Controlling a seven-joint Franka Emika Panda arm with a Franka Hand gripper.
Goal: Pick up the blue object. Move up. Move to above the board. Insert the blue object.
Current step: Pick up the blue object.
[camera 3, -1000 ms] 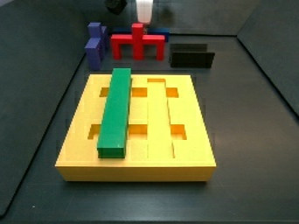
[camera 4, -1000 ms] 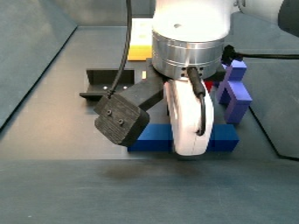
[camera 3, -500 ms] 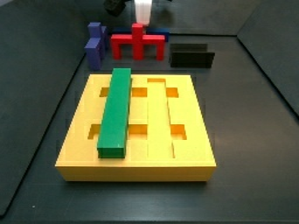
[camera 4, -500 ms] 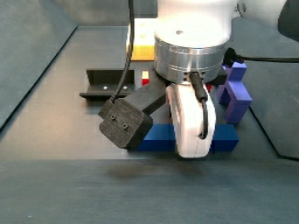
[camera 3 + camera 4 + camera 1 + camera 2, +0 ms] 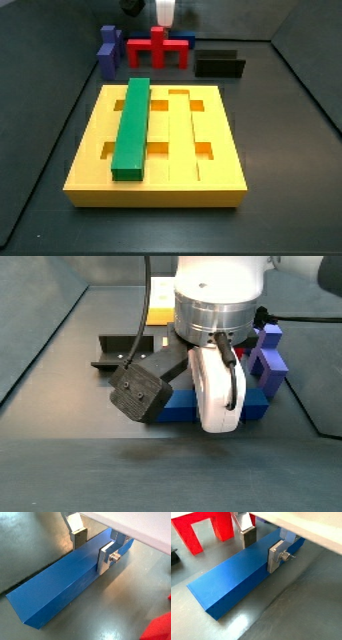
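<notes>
The blue object (image 5: 60, 582) is a long navy bar lying on the dark floor; it also shows in a wrist view (image 5: 238, 574) and in a side view (image 5: 181, 406). My gripper (image 5: 92, 553) straddles the bar near its middle, one finger (image 5: 105, 558) flat on its side and the other pressed to the opposite side. The same grip shows in the wrist view (image 5: 262, 551). In a side view the gripper (image 5: 221, 416) stands over the bar. The yellow board (image 5: 214, 130) lies apart, with a green bar (image 5: 131, 125) in one groove.
A red piece (image 5: 158, 48) and a purple-blue piece (image 5: 107, 50) stand beyond the board, close to the gripper (image 5: 164, 12). The dark fixture (image 5: 218, 63) stands beside them. The red piece (image 5: 201, 529) is close to the bar. Grey walls bound the floor.
The gripper has stayed over the blue object, shifting only slightly. The bar looks no higher in the side view than before.
</notes>
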